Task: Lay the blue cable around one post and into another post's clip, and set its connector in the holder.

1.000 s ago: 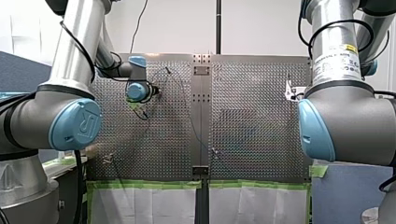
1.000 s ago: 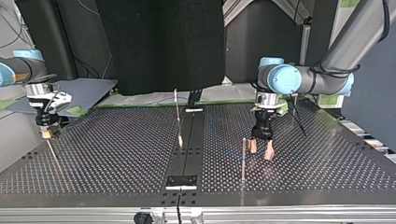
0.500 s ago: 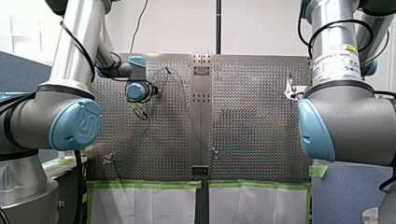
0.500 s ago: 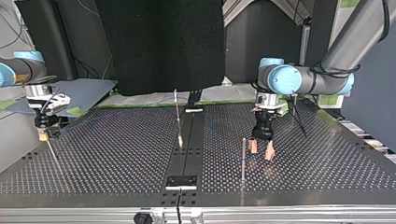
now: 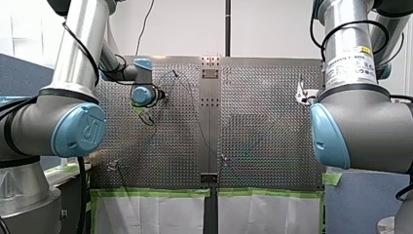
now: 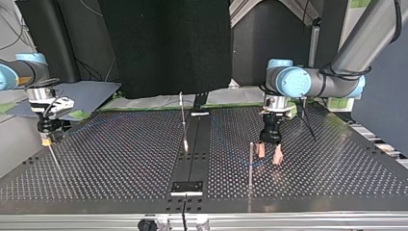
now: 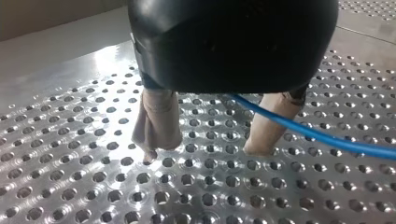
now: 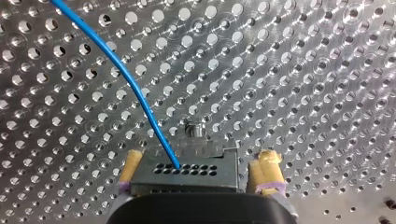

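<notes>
Two robot arms work over a perforated metal tabletop (image 6: 337, 163). In the front view the bulky elbow of my right arm (image 5: 360, 126) hides nearly all of its hand, and the blue cable (image 5: 199, 127) shows only as a thin dark line crossing the middle of the tabletop. In the top view the cable is too faint to trace.

The left wrist view is half filled by the hand's own black body. Below it, my left hand (image 7: 201, 151) has its two beige-padded fingers (image 7: 156, 122) spread wide with their tips at the tabletop, gripping nothing. The cable passes in front of one finger, clear of the surface, and runs out of view.

In the right wrist view, my right hand (image 8: 198, 156) has a black connector (image 8: 187, 173) between its pale pads and appears to clamp it, though a narrow gap shows at one side. The cable enters the connector's top face. A small screw head (image 8: 195, 129) sits just ahead.

In the top view an upright post (image 6: 250, 163) stands just beside my left hand. A leaning rod (image 6: 183, 122) with a pale tip rises near the centre strip, and a black plate (image 6: 187, 186) lies at its near end.
</notes>
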